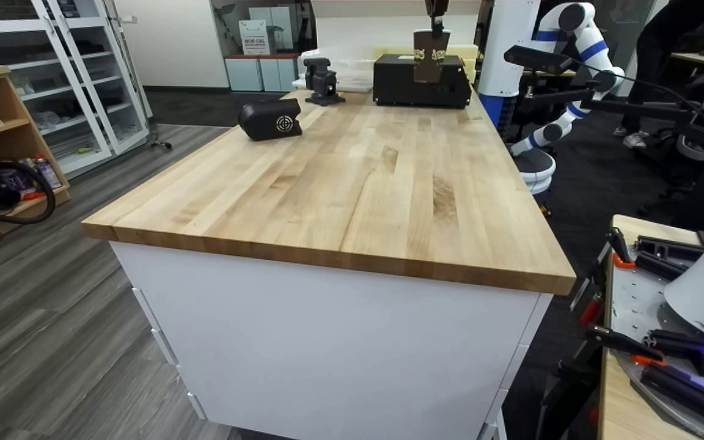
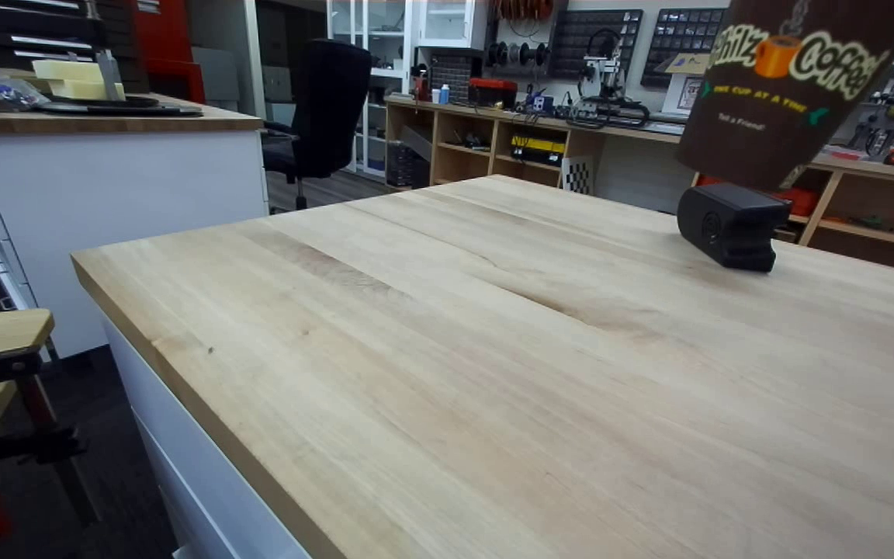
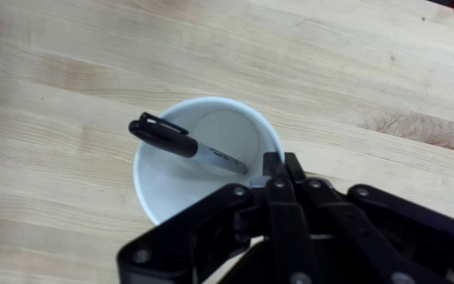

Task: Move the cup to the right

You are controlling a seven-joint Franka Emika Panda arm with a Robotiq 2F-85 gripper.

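The dark brown cup hangs in the air above the wooden table, nearly upright, in an exterior view. It also fills the upper right corner in an exterior view, with its top cut off. In the wrist view I look down into its white inside. A black-capped marker leans in it, the cap poking past the rim. My gripper is shut on the cup's wall, one fingertip inside and one outside the rim. In an exterior view the gripper shows above the cup.
The wooden table lies below. A small black device sits on it, also visible in an exterior view. A large black box and a black vise-like item stand at the far end.
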